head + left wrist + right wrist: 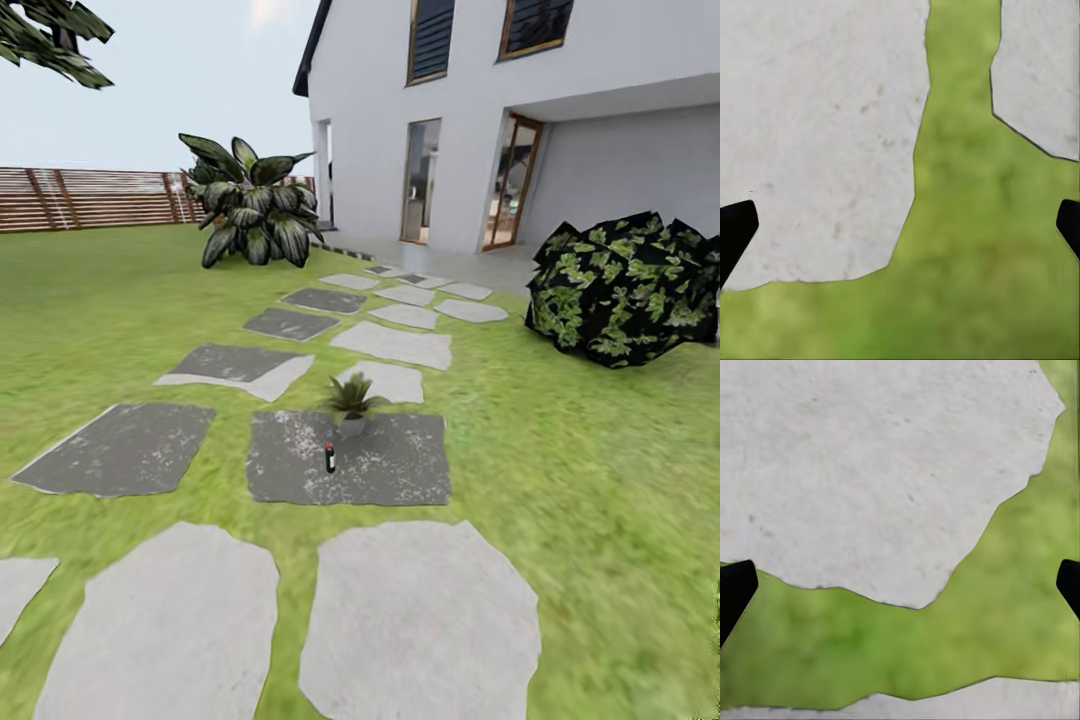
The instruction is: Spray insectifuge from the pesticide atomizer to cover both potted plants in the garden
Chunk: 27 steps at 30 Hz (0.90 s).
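Pale stepping stones [415,620] lie nearest on the lawn [600,480]. At twelve o'clock, the pesticide atomizer [330,457] stands upright on a dark stone [400,460], just before one potted plant [352,398]. Both tools, left [900,225] and right [900,585], are released, fingertips wide apart.

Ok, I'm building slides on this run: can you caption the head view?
Pesticide atomizer standing on a dark stepping stone just before a small potted plant, white house beyond.

Left gripper [900,225]: two dark fingertips at opposite edges, spread wide, nothing between. Below: large pale stepping stone [817,135], second stone [1039,67], strip of grass [967,225] separating them.
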### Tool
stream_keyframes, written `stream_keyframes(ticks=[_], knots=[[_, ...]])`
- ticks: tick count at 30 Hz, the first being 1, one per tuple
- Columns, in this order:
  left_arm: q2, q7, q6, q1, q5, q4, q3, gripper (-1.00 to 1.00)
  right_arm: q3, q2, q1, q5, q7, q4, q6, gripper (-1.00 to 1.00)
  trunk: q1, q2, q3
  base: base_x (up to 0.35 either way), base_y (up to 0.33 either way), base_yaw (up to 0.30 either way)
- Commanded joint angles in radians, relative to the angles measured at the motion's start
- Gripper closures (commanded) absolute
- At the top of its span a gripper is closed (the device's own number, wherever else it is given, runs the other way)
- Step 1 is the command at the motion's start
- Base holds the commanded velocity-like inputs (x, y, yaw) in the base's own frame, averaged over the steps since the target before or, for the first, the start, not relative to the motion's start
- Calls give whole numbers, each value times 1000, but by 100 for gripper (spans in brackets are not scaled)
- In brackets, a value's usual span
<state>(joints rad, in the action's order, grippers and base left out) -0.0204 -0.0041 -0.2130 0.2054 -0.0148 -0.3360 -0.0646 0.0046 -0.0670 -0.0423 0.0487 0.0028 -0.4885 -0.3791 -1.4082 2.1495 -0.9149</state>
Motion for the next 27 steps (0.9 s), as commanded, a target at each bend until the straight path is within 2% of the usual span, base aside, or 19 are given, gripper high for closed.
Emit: stream_keyframes(ticks=[1, 14, 27], knots=[[0, 0, -3, 0, -1, 0, -3, -100, 0, 0, -1, 4, 0, 1, -3, -100, 0, 1, -1, 293, 202, -296], [0, -1, -3, 0, -1, 1, -3, -100, 0, 0, -1, 4, 0, 1, -3, -100, 0, 1, -1, 265, 244, -296], [0, -2, -3, 0, -1, 0, -3, -100, 0, 0, -1, 4, 0, 1, -3, -100, 0, 1, -1, 129, 306, -296]])
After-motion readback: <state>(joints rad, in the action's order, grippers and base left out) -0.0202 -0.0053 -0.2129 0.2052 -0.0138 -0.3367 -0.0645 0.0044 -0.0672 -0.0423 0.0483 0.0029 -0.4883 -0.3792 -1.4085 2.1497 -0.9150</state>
